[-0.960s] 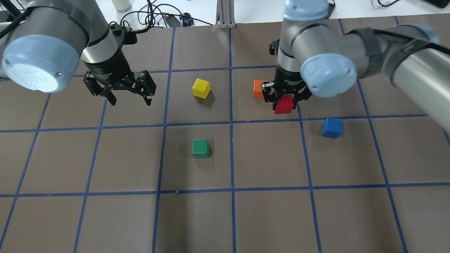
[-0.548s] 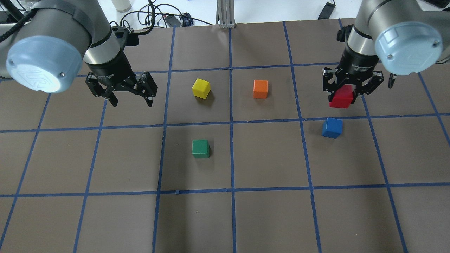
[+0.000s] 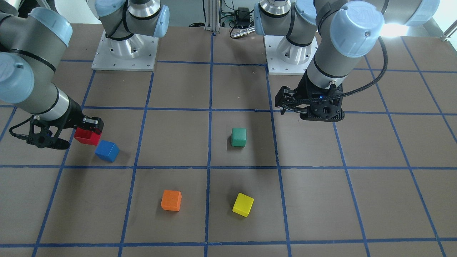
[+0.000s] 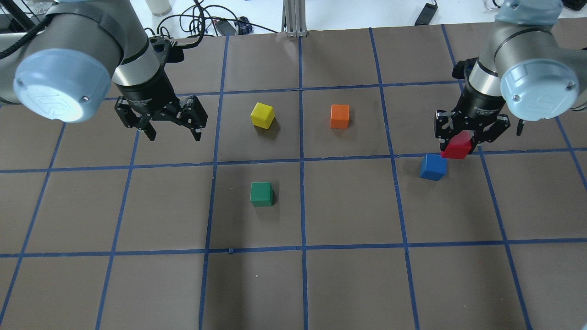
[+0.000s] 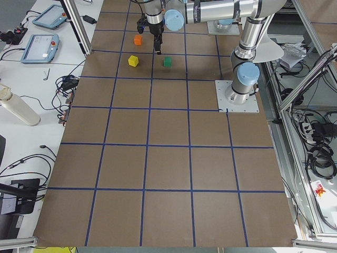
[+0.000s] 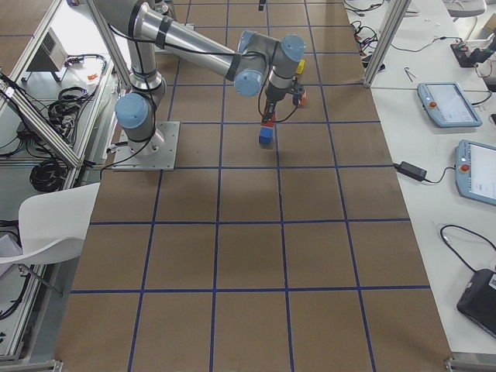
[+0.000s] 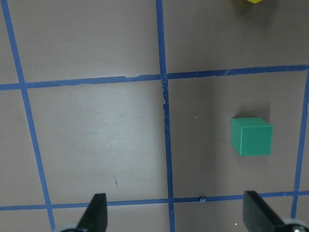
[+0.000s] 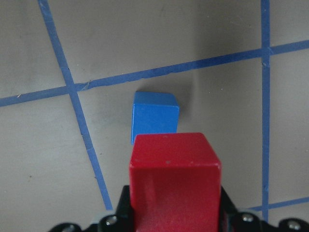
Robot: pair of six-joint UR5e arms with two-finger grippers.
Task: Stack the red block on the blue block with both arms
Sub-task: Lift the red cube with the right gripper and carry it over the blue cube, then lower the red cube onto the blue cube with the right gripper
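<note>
My right gripper (image 4: 460, 147) is shut on the red block (image 4: 457, 148) and holds it in the air, just beside and above the blue block (image 4: 433, 167). In the front view the red block (image 3: 86, 135) hangs up-left of the blue block (image 3: 106, 150). In the right wrist view the red block (image 8: 174, 186) fills the bottom and the blue block (image 8: 154, 116) lies on the table beyond it. My left gripper (image 4: 174, 130) is open and empty, held above the table at the left; its fingertips (image 7: 96, 212) show in the left wrist view.
A yellow cube (image 4: 262, 115), an orange cube (image 4: 340, 116) and a green cube (image 4: 261, 194) lie on the brown table with its blue tape grid. The green cube (image 7: 251, 136) shows in the left wrist view. Cables lie beyond the far table edge (image 4: 293, 32).
My right gripper has carried the red block from beside the orange cube out to the right, then down toward the blue block. The left gripper has barely shifted.
</note>
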